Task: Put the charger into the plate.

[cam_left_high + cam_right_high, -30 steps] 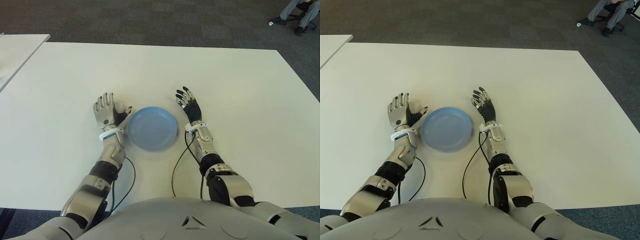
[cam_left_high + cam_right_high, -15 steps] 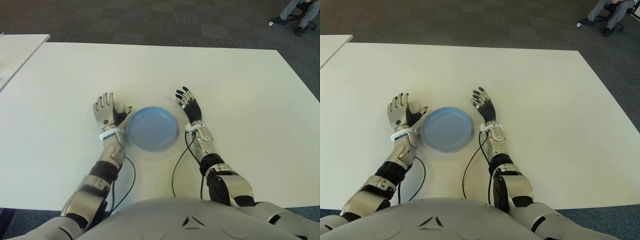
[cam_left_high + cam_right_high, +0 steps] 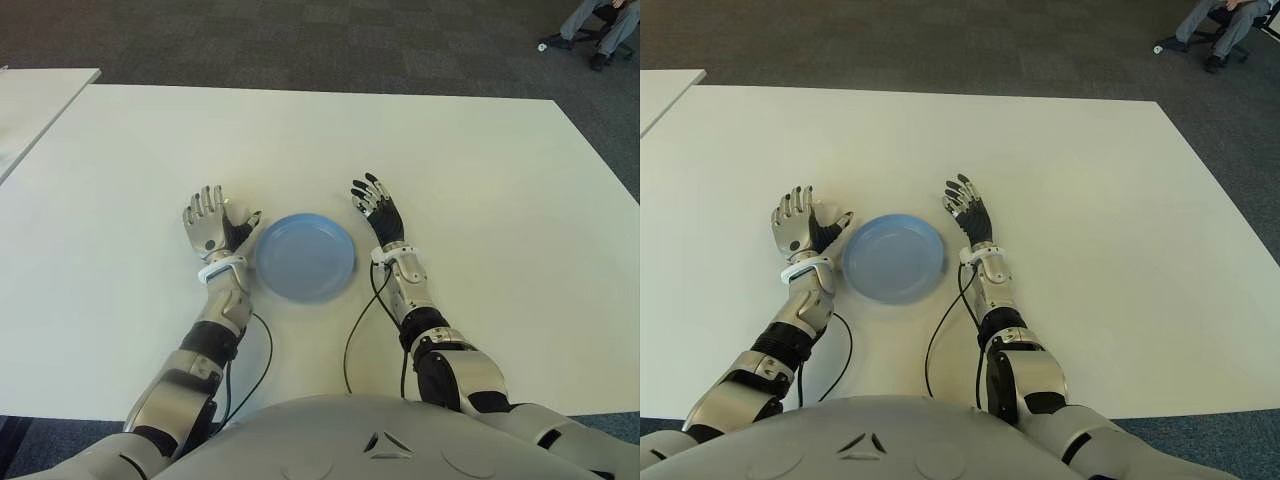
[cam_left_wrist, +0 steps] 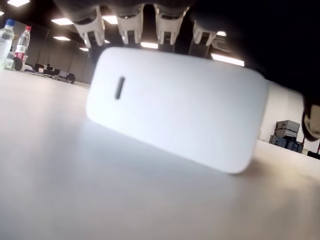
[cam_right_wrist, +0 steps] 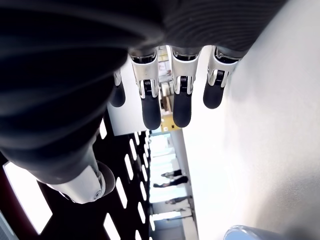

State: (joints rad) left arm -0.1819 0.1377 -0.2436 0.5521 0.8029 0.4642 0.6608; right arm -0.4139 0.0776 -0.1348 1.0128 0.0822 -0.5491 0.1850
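A white bench (image 3: 480, 170) fills most of the eye views, with a second pale surface (image 3: 30, 100) showing at the far left edge. Farthest left of the working things, the left hand (image 3: 209, 222) shows just left of the blue plate (image 3: 304, 256), palm down with its fingers (image 3: 206, 199) extended and the thumb reaching toward the plate's rim. In the left wrist view the white charger (image 4: 175, 115), a rounded block with a small slot on one face, sits tilted right in front of that hand, one lower edge down on the bench; the fingertips (image 4: 131, 31) line up above and behind it, spread rather than wrapped around it, so the hand is not clamped on it. The plate lies flat on the bench between the two hands and holds nothing. Just right of it the right hand (image 3: 378, 209) shows with its fingers (image 5: 150, 95) straight and apart, gripping nothing. At the far right corner, beyond the bench, a seated person's legs (image 3: 598, 18) show on the dark carpet (image 3: 300, 40).
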